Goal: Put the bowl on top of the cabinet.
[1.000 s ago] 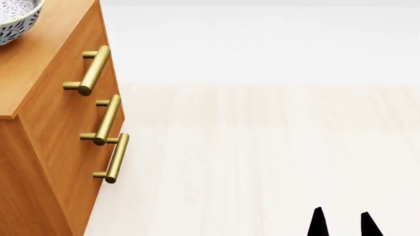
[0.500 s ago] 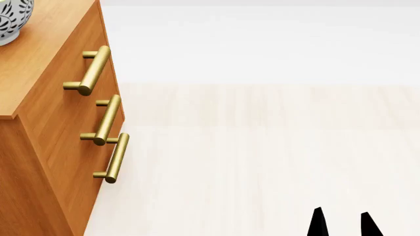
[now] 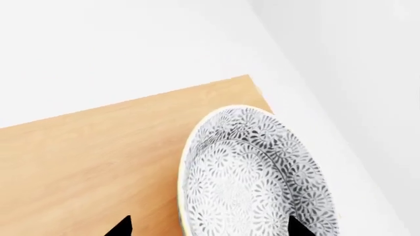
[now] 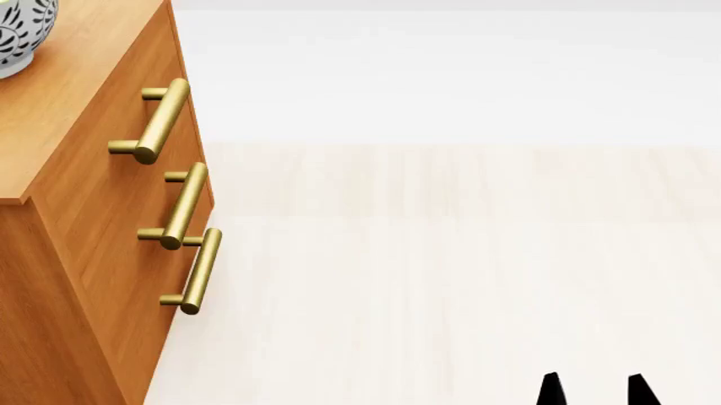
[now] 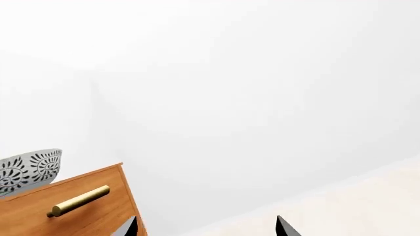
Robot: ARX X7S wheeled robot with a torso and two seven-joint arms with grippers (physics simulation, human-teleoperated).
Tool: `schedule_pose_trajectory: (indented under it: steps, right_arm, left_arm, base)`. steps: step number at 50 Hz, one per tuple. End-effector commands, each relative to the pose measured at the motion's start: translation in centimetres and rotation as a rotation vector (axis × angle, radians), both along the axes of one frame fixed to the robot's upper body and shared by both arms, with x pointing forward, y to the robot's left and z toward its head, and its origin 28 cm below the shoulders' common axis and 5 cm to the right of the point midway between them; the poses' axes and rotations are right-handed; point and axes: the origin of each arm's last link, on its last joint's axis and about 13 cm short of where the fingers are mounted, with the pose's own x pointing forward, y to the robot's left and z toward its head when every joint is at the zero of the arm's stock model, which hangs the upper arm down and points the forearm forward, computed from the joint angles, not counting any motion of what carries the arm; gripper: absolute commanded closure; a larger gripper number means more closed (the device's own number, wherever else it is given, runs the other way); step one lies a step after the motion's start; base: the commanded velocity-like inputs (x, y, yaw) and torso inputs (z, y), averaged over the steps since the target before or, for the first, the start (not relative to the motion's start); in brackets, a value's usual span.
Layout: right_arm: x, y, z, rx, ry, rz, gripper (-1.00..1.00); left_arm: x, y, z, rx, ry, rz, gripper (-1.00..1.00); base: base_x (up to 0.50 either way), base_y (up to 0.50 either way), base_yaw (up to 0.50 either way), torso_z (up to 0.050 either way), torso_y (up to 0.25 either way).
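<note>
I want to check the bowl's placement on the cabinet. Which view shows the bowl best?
The left wrist view: the bowl fills much of it, showing its patterned inside and pale rim near the corner of the cabinet top. The head view catches only a sliver at the frame's corner; the right wrist view shows part of its outer side.

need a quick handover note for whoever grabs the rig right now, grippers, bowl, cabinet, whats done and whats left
Left gripper: open, empty, fingertips either side of the bowl's near edge, not clamped on it.
Right gripper: open, empty, low over the pale floor, away from the cabinet.
Bowl: resting on the cabinet top near one corner; the head view shows only a sliver of it at the frame's edge.
Done: bowl is on the cabinet.
Left: probably just draw the left arm clear without nudging the bowl, since it sits close to the top's edge.
</note>
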Motion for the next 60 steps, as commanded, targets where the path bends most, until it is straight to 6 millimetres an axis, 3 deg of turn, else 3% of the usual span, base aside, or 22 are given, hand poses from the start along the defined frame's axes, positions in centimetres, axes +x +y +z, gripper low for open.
schedule_pose_trajectory:
  steps: [1, 10, 13, 28, 30, 60]
  right_arm:
    - [-1.5, 0.3, 0.8, -0.007, -0.047, 0.025, -1.00]
    - [-2.1, 0.5, 1.1, -0.011, -0.060, 0.038, -1.00]
    - [-2.4, 0.7, 1.2, -0.015, -0.067, 0.046, -1.00]
    - [-2.0, 1.3, 1.1, -0.033, -0.050, 0.091, -1.00]
    - [-2.1, 1.5, 1.1, -0.038, -0.049, 0.094, -1.00]
    - [-1.9, 2.6, 0.9, -0.097, -0.030, 0.115, -1.00]
  left_arm:
    - [-1.0, 0.0, 2.0, 0.110, -0.009, 0.050, -1.00]
    - [-3.0, -0.5, 2.1, 0.177, -0.007, 0.099, -1.00]
    - [-3.5, -1.1, 1.6, 0.217, -0.006, 0.075, -1.00]
    - [-4.9, -0.7, -0.7, 0.390, -0.023, 0.009, -1.00]
    - [-5.4, -1.0, -1.1, 0.488, -0.032, 0.014, -1.00]
    - [-9.6, -3.9, -10.3, 0.775, -0.084, -0.224, -1.00]
  base:
    - [0.00, 0.00, 0.00, 0.000, 0.000]
    - [0.00, 0.00, 0.00, 0.000, 0.000]
    - [0.00, 0.00, 0.00, 0.000, 0.000]
    - [0.00, 0.00, 0.00, 0.000, 0.000]
    - [0.00, 0.00, 0.00, 0.000, 0.000]
    - [0.00, 0.00, 0.00, 0.000, 0.000]
